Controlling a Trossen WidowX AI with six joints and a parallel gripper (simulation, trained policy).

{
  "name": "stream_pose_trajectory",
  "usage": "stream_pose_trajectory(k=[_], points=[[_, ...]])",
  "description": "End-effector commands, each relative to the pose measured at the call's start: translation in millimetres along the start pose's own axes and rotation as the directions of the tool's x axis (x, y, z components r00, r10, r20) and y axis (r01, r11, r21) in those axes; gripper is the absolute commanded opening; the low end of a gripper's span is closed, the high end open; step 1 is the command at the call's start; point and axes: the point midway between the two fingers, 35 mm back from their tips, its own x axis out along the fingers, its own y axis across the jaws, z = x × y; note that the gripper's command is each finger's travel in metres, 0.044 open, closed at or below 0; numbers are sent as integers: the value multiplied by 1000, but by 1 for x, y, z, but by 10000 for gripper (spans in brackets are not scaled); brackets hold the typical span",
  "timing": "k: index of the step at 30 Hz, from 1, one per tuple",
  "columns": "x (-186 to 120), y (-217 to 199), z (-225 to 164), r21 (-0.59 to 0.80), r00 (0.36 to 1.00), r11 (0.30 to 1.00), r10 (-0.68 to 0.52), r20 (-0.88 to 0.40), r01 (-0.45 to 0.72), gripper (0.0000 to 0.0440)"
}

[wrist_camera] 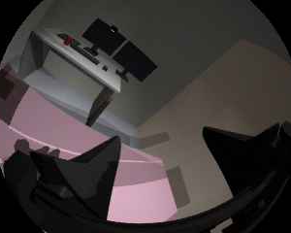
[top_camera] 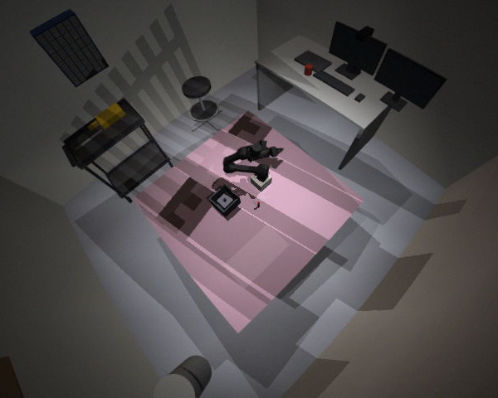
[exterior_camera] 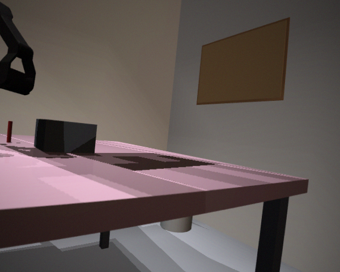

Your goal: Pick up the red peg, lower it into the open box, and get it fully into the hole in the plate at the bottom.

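From my top feed I see a desk (top_camera: 283, 53) (wrist_camera: 53, 46) carrying two monitors (top_camera: 358, 46) (wrist_camera: 104, 36), with a red mug (top_camera: 308, 70) (wrist_camera: 68, 41) beside the keyboard (top_camera: 333, 82) (wrist_camera: 84, 53). A stool (top_camera: 196, 86) stands between the desk and a black cart (top_camera: 131, 122), which has something yellow (top_camera: 110, 115) on top. My exterior feed gives me a brown board (exterior_camera: 242, 66) on the wall.

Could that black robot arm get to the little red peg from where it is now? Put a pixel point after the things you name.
Probably yes: the slim red peg (top_camera: 258, 204) (exterior_camera: 9, 131) stands upright outside the dark open box (top_camera: 215, 205) (exterior_camera: 65, 136), and the black gripper (wrist_camera: 163, 136) is open, though it must turn towards it.
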Motion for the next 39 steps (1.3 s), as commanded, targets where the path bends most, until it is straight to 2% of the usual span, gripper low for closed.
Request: stream_pose_trajectory(k=[1,4,12,19,28,39], points=[[0,-5,-1,14,1000,1000,-20,-19,20,414],[1,-19,-6,80,994,994,-65,-84,71,440],[4,-43,-28,265,959,945,-121,-258,191,440],[4,-59,-49,402,904,860,-143,-403,315,440],[-2,-75,-80,525,808,694,-140,-572,492,440],[-17,-88,-118,574,665,424,-95,-741,701,440]])
